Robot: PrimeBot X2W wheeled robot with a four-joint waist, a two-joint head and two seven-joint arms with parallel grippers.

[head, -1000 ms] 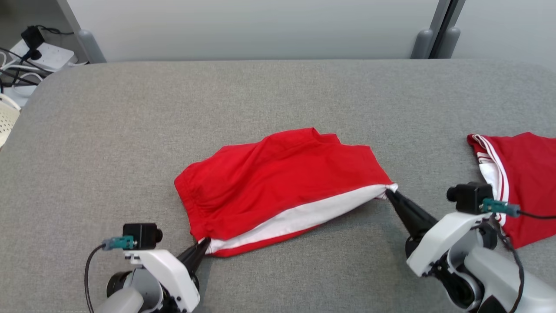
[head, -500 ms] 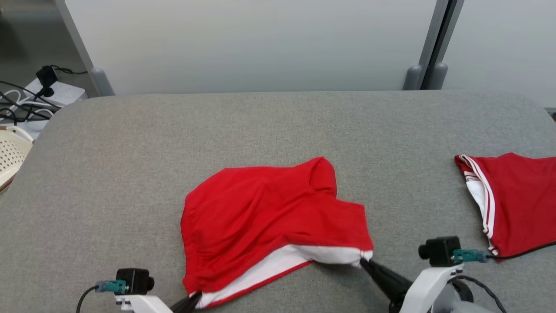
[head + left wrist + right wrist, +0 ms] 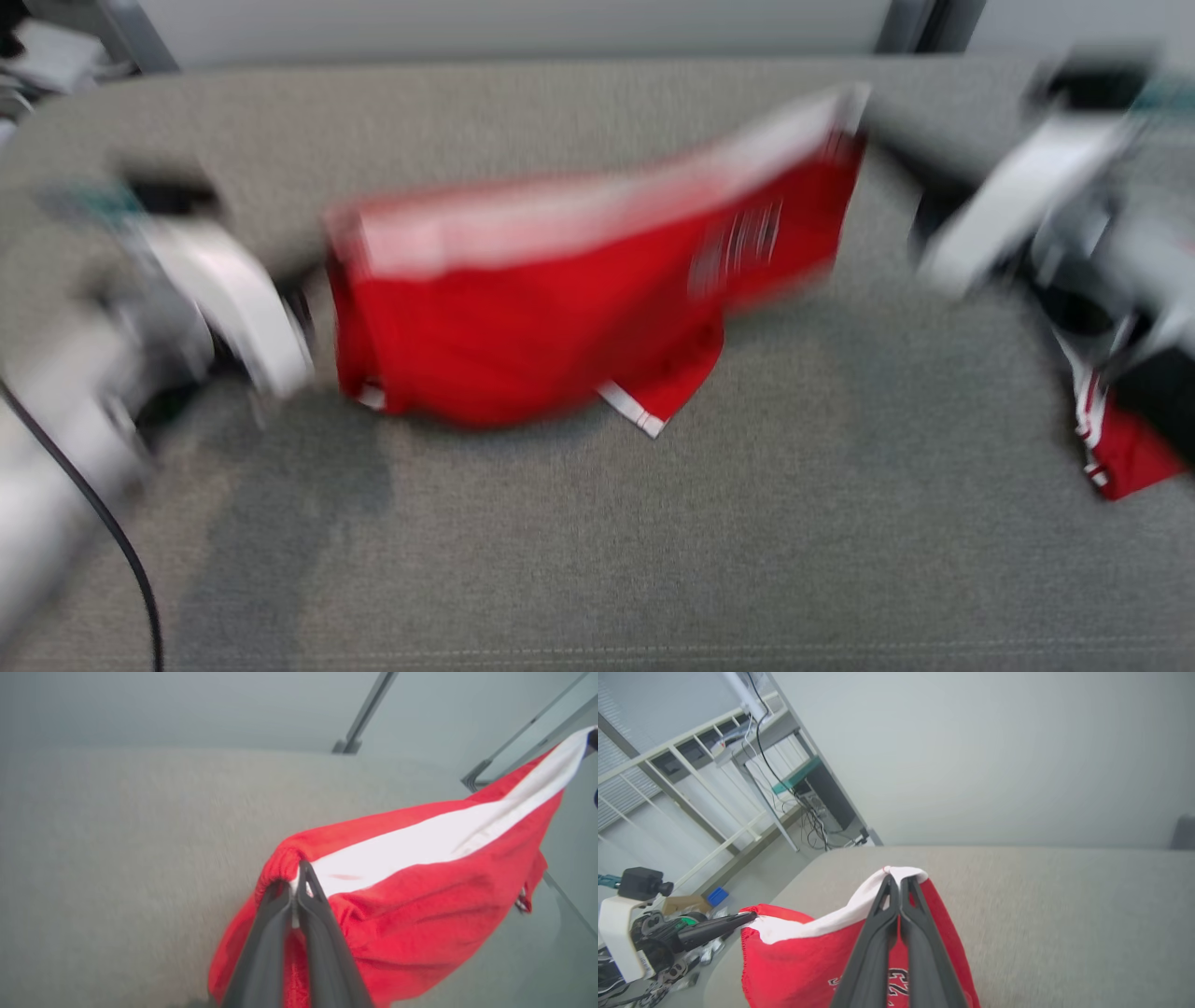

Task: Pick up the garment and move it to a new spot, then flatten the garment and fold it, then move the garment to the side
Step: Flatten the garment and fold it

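Grey padded tabletop (image 3: 597,541) stretched across the foreground. Over it hung the red garment (image 3: 523,327), stretched along its white side stripe between both arms; blur hid whether its lowest hem corner touched the table. The left gripper (image 3: 295,879) was clamped on the gathered left end of the stripe, and the right gripper (image 3: 896,879) was pinched tight on the other end, farther back. A second red garment (image 3: 1134,462) lay at the right, partly behind that arm. A pale wall (image 3: 994,756) stood beyond.

Matt cloth, smooth plastic
We see the garment (image 3: 434,896) as soft red cloth (matt, faintly fuzzy), the tabletop (image 3: 117,835) coarse grey fabric, the left gripper (image 3: 294,877) smooth dark plastic.
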